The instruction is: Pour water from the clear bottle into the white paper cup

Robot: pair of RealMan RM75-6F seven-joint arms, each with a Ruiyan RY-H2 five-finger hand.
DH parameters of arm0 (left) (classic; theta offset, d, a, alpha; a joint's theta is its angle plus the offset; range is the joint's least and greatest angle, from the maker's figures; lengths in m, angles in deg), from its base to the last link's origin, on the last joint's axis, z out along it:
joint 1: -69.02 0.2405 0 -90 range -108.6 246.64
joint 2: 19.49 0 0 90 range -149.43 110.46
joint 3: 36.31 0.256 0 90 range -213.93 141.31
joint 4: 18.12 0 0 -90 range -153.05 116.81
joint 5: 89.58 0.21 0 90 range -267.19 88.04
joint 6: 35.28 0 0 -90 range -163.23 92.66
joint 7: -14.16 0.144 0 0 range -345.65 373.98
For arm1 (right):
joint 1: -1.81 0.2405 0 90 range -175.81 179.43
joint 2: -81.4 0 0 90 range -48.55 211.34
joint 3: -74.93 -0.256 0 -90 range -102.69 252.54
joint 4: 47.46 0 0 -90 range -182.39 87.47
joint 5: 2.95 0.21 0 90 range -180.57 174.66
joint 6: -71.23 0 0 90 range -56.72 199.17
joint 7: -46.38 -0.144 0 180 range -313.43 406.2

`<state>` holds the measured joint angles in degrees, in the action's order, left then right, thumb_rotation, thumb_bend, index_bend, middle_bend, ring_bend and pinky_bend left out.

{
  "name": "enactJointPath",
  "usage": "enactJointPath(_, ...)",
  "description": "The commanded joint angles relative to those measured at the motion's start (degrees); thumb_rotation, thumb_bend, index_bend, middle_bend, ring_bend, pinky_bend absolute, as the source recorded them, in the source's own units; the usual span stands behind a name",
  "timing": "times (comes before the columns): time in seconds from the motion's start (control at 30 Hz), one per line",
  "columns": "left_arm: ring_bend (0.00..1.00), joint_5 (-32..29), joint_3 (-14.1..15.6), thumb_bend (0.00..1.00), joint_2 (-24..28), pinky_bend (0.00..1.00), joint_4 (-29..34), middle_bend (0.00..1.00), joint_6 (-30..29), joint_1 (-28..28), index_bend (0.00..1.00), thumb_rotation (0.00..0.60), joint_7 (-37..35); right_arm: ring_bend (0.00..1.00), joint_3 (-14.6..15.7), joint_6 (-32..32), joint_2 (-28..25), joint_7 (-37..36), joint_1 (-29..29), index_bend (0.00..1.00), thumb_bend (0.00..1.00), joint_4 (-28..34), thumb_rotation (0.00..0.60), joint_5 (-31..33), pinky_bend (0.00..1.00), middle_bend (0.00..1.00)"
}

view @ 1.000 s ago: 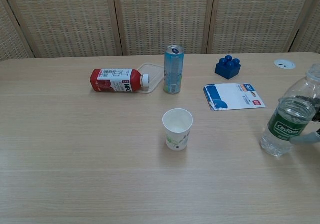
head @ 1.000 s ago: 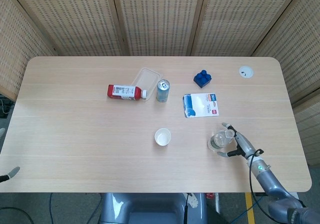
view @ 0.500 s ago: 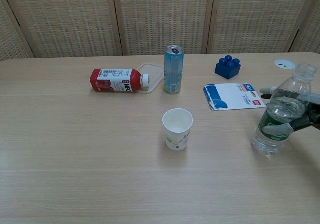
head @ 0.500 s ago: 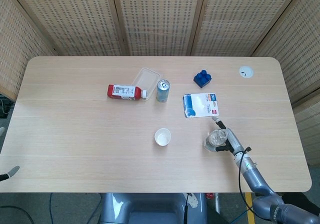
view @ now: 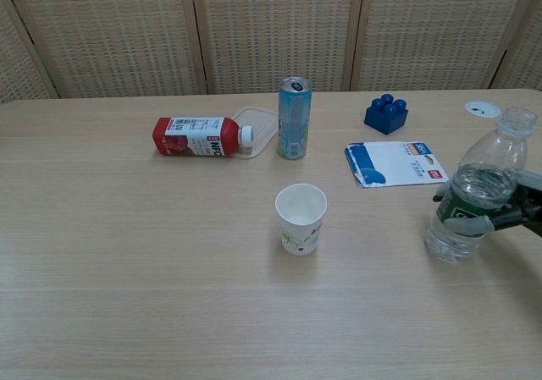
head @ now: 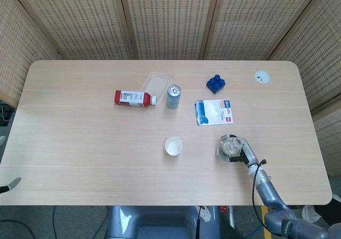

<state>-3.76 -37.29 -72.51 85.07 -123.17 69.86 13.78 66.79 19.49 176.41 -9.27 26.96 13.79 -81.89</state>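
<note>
a: inspecting the clear bottle [view: 476, 192] first. it stands upright on the tabletop [view: 135, 278], well to the right of the white paper cup [view: 301, 217], with no cap visible on its neck. the right hand [view: 508, 211] is wrapped round the green label band at mid-body, fingers clamped on it

b: noted. confirmed from above?

a: yes. the head view shows the bottle [head: 230, 147] from the top with the right hand [head: 244, 153] closed against its side, and the cup [head: 173, 146] apart from it to the left. the left hand is visible only at the left edge of this view

b: handling assessment?

a: judged thin-walled and soft. a hard squeeze would likely dent it and push water out of the open neck. water appears to fill the lower part, so the weight sits low and the load seems moderate. smooth plastic may slip; the label band looks the better place to hold, and that is where the hold is now

b: and the cup?

a: light paper, open mouth up, apparently empty. it would tip easily if the bottle neck knocks the rim. recommend a slow tilt above it without contact

b: other items?

a: a blue can [view: 294, 118], a red bottle [view: 199, 136] on its side and a blue block [view: 386, 113] lie further back
</note>
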Motion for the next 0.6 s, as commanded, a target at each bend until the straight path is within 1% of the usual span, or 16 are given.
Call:
enactJointPath(0.03,0.0,0.0,0.1,0.07,0.0,0.0,0.0,0.0,0.3,-0.2,0.0,0.6,0.1,0.41,-0.3,-2.1,1.1,-1.1,-0.4,0.59,0.36,-1.5,0.6,-0.8,0.48,0.52)
enactJointPath(0.13,0.0,0.0,0.1,0.07,-0.1,0.0,0.1,0.0,0.3,-0.2,0.0,0.6,0.4,0.45,-0.1,-2.5,1.1,-1.6,-0.1,0.61,0.48,-1.9,0.6,-1.6,0.52,0.56)
enactJointPath(0.23,0.0,-0.2,0.1,0.07,-0.2,0.0,0.1,0.0,0.3,-0.2,0.0,0.6,0.5,0.47,-0.3,-3.6,1.3,-1.3,0.3,0.62,0.55,-2.3,0.6,-2.2,0.55,0.57)
enactJointPath(0.3,0.0,-0.4,0.0,0.07,-0.2,0.0,0.1,0.0,0.3,-0.2,0.0,0.6,0.6,0.48,-0.7,-4.9,1.1,-0.1,0.7,0.62,0.56,-2.2,0.6,-2.8,0.57,0.57)
enactJointPath(0.33,0.0,-0.5,0.0,0.07,-0.2,0.0,0.1,0.0,0.5,-0.3,0.0,0.6,0.6,0.48,-1.1,-6.2,0.6,1.8,1.4,0.62,0.57,-1.7,0.6,-3.8,0.57,0.57)
enactJointPath(0.43,0.0,-0.8,0.0,0.07,-0.2,0.0,0.1,0.0,0.8,-0.5,0.0,0.6,0.6,0.48,-1.1,-6.3,-1.0,6.2,2.7,0.62,0.58,-0.1,0.6,-4.8,0.57,0.57)
enactJointPath(0.6,0.0,-1.3,-0.2,0.07,-0.2,0.0,0.2,0.0,1.0,-0.6,0.0,0.6,0.6,0.48,-1.7,-6.2,-3.3,16.6,4.7,0.62,0.59,2.5,0.6,-5.3,0.58,0.58)
